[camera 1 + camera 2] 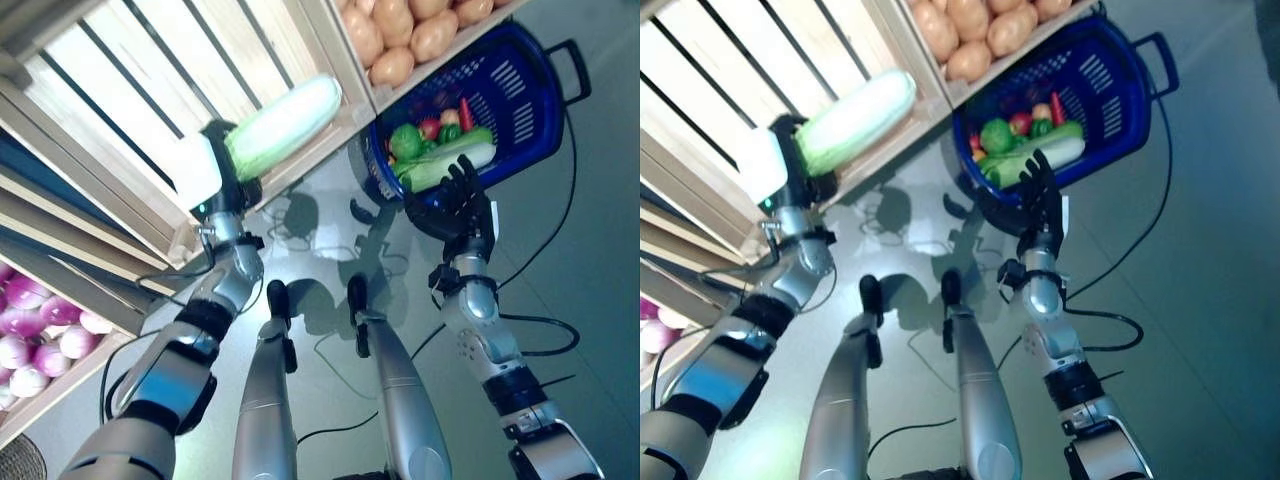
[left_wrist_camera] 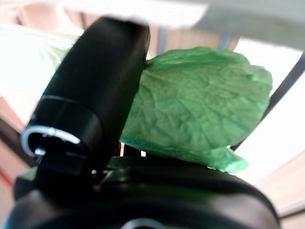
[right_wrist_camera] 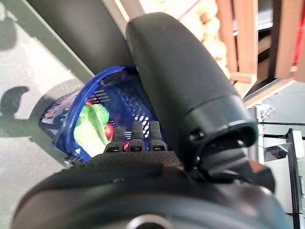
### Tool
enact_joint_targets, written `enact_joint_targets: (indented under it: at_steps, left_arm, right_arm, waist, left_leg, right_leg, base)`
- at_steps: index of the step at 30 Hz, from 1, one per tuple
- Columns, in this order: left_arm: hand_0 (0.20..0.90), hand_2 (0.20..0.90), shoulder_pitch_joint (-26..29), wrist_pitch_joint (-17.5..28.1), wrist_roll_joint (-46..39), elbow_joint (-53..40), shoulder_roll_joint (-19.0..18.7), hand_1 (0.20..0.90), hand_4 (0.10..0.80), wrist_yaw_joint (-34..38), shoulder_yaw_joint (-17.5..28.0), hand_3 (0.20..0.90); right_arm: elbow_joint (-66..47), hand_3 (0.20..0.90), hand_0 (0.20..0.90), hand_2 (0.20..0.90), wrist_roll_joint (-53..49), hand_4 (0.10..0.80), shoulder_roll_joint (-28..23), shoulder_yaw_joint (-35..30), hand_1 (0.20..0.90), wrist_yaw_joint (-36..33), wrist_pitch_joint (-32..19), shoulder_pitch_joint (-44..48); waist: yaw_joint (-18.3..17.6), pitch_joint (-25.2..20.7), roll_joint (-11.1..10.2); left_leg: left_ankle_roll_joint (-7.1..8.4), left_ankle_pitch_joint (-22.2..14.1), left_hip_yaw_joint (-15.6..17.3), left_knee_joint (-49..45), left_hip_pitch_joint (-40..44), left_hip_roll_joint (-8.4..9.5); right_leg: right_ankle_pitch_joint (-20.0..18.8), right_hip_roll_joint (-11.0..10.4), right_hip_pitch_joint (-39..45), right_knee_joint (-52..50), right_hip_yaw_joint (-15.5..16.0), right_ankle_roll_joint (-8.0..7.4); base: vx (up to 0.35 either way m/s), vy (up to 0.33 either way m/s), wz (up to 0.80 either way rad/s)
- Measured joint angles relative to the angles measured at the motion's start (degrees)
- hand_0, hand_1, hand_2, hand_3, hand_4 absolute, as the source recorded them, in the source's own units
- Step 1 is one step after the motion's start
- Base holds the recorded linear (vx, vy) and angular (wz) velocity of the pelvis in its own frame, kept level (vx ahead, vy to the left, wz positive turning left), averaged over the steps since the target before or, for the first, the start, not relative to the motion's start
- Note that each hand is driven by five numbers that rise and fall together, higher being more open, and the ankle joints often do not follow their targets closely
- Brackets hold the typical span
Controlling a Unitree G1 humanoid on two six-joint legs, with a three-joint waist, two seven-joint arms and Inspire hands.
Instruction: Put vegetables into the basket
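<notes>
Your left hand [image 1: 232,178] is gripping the cabbage [image 1: 283,124] up by the crate, so pickup's done. Right hand [image 1: 455,200] is open w/ fingers straight, at the basket [image 1: 520,110] rim. Next imo: swing the cabbage over to the basket and drop it in.

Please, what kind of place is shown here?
Probably a produce stand or a mock grocery shop. Slatted wooden crates hold potatoes and purple onions, and a blue shopping basket on the floor already holds vegetables. The left hand holds a cabbage.
</notes>
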State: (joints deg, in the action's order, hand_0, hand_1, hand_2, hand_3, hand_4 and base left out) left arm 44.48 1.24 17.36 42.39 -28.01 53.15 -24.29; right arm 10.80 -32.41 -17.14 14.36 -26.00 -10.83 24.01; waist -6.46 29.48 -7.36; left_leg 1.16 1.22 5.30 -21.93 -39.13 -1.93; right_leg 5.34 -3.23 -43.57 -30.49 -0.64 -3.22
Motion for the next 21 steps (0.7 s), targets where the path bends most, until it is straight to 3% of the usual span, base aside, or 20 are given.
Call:
enact_joint_targets:
  at_steps: [7, 13, 16, 21]
  left_arm:
    - [0.3, 0.3, -9.1, 6.0, -1.6, -9.0, -0.3, 0.3, 0.4, -4.8, 2.6, 0.3]
    - [0.3, 0.3, -17.0, 8.7, -5.9, -16.2, 0.7, 0.3, 0.4, -9.1, 3.7, 0.3]
    - [0.3, 0.3, -21.0, 9.7, -12.7, -19.4, 2.5, 0.3, 0.4, -16.5, 6.3, 0.3]
    - [0.3, 0.3, -25.9, 9.8, -26.3, -23.0, 3.8, 0.3, 0.4, -36.4, 6.8, 0.3]
  right_arm:
    - [0.0, 0.9, 0.9, 0.9, -2.0, 0.8, 0.1, 0.1, 0.9, 5.7, -0.1, -6.5]
    - [-0.6, 0.9, 0.9, 0.9, -2.6, 0.8, -0.3, -0.4, 0.9, 7.7, -0.4, -10.0]
    - [-0.8, 0.9, 0.9, 0.9, -4.2, 0.8, -0.2, -0.5, 0.9, 9.6, -0.4, -11.5]
    - [-2.4, 0.9, 0.9, 0.9, -4.9, 0.8, -0.5, -1.2, 0.9, 15.0, -0.4, -13.1]
  waist:
    - [2.2, 0.3, 1.5]
    - [4.8, -0.1, 5.4]
    - [5.4, -0.2, 6.8]
    - [5.9, -1.6, 8.9]
  left_leg:
    - [0.34, 0.8, -0.7, 5.5, 10.7, -0.03]
    - [0.45, 1.9, -2.2, 12.0, 20.0, 0.0]
    - [0.35, 2.6, -3.2, 15.2, 24.4, 0.04]
    - [-0.01, 3.2, -4.1, 19.5, 30.1, -0.05]
  right_leg:
    - [0.0, -0.2, 10.2, 4.3, 1.5, 0.17]
    - [0.2, -0.3, 19.6, 9.4, 3.4, 0.32]
    - [0.1, -0.6, 24.1, 11.7, 5.0, 0.32]
    - [-0.2, -0.6, 30.6, 16.7, 6.7, -0.2]
  base:
    - [0.003, 0.003, -0.01]
    - [0.1, 0.008, 0.1]
    - [0.121, 0.013, 0.12]
    - [0.156, 0.02, 0.11]
